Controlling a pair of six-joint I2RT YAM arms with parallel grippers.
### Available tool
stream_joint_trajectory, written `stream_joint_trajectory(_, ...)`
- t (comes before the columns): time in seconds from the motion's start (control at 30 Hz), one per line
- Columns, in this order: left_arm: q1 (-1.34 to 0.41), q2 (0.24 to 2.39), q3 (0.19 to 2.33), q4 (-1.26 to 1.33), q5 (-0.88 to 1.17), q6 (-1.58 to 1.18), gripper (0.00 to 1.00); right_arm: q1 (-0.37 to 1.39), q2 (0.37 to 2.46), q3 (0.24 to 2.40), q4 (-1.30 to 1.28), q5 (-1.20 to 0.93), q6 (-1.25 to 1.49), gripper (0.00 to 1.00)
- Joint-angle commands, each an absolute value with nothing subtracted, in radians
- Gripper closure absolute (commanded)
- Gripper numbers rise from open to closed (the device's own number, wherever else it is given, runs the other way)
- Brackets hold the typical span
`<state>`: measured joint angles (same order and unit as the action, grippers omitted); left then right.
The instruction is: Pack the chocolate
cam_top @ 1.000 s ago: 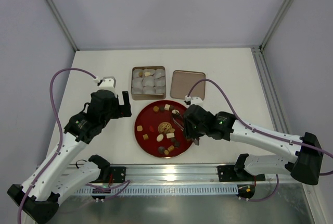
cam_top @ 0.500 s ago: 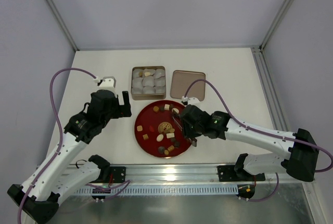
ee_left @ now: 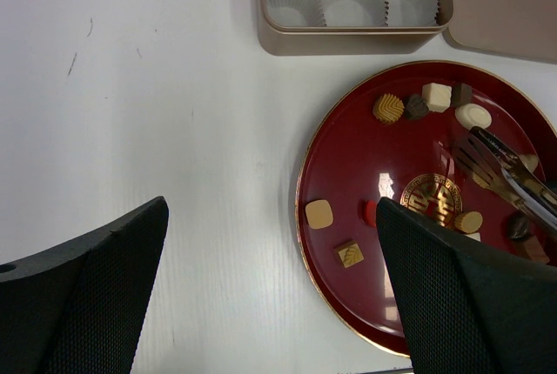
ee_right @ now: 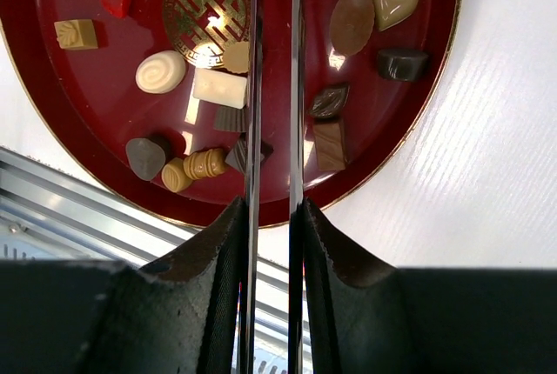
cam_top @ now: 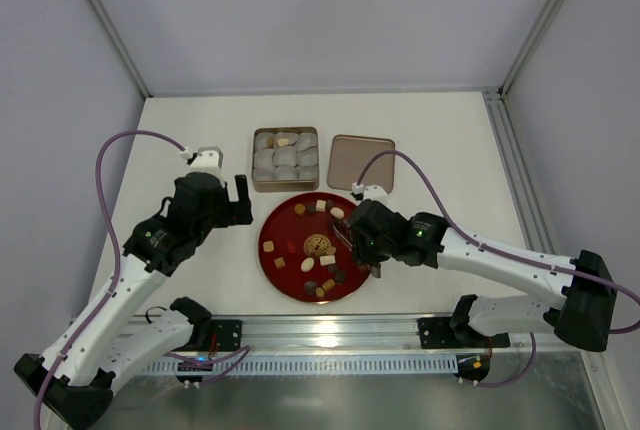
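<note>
Several chocolates lie on a red plate; they also show in the left wrist view and the right wrist view. My right gripper is shut on metal tongs, which reach over the plate's right half; their tips run out of the right wrist view. My left gripper is open and empty, above the table just left of the plate. A gold tin behind the plate holds white paper cups and a few chocolates.
The tin's lid lies flat to the right of the tin. A metal rail runs along the near table edge. Frame posts stand at the back corners.
My right gripper with the tongs shifted slightly left over the plate and back. The left arm has not moved.
</note>
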<state>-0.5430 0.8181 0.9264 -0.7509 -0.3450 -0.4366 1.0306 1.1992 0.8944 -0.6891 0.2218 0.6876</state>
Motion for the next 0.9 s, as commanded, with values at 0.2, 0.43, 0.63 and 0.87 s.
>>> stream_joint_trajectory(0.2,-0.543,0.799,0.927,-0.710,-0.354,-0.431,0.00,1.035,1.143,0.999,-0.718,0.224,0.672,0.74)
stream_joint_trajectory(0.43,-0.543,0.798,0.927,-0.710,-0.354,-0.431,0.00,1.032,1.169,1.098,-0.735,0.250,0.626,0.74)
stream_joint_trajectory(0.63,-0.543,0.796,0.927,-0.710,-0.354,-0.434,0.00,0.944,1.287,1.245,-0.681,0.186,0.519,0.74)
stream_joint_trajectory(0.87,-0.543,0.795,0.923,-0.712,-0.356,-0.434,0.00,0.805,1.518,1.475,-0.635,0.134,0.401,0.74)
